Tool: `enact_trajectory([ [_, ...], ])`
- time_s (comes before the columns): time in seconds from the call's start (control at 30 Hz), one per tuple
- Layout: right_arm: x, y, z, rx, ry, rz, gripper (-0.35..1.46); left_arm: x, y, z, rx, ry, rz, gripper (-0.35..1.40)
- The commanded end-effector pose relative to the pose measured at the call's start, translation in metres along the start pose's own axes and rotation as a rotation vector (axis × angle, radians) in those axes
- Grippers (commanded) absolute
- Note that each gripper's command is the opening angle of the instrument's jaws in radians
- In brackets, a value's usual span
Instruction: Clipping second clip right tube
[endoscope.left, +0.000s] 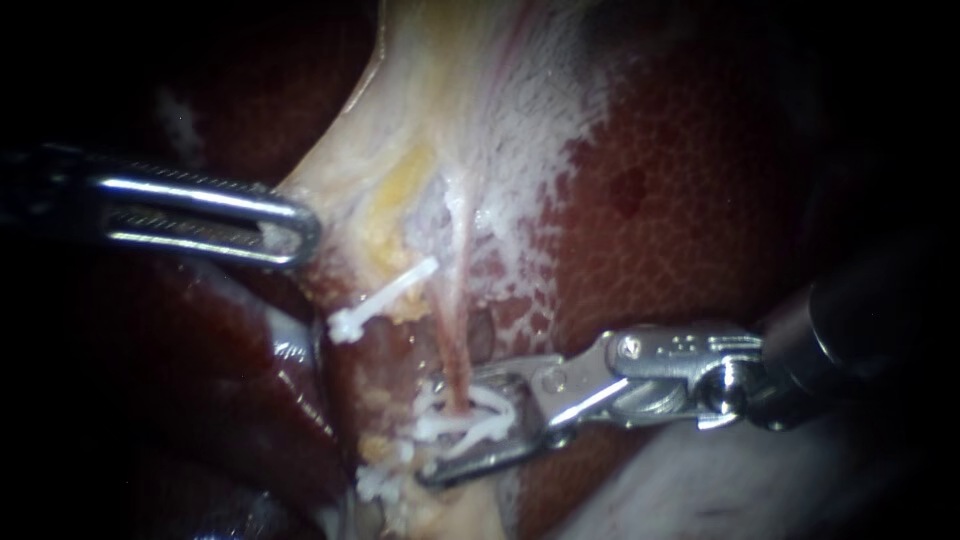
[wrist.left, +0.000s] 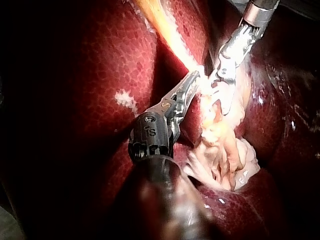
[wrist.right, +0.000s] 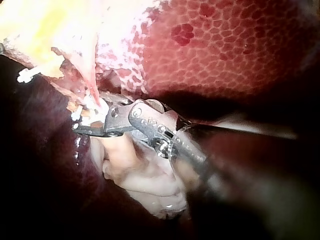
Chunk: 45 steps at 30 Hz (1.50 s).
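Right instrument w/ jaws open, holding open clip round right tube, not squeezed shut yet; left instrument jaws gripping pale tissue.

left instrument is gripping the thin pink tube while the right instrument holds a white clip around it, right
No. The endoscope view shows the left instrument gripping pale tissue aside from the pink tube; the right instrument does hold a white clip around it.

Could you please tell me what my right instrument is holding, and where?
The right instrument holds a white clip by its two outer sides, between its jaws, set around the lower end of the pink tube.
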Motion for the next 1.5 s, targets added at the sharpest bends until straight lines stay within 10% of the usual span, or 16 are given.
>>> enact_trajectory([
  [0.03, 0.0001, -0.0001, -0.0001, -0.005, 0.002, 0.004, 0.47, 0.0, 0.0, 0.0, 0.0, 0.0, 0.0, -0.35],
  [0.6, 0.0002, 0.0011, -0.0014, -0.017, 0.009, 0.026, 0.3, 0.0001, 0.0, 0.0, 0.0, 0.0, 0.0, -0.35],
  [0.93, -0.0009, 0.0024, -0.0025, -0.104, 0.036, 0.033, -0.35, 0.0001, 0.0, 0.0001, 0.0, 0.0, 0.0, -0.35],
  [1.5, -0.0012, 0.0025, -0.0026, -0.142, 0.048, 0.048, -0.35, 0.0001, 0.0, 0.0001, 0.0, 0.0, 0.0, -0.35],
])
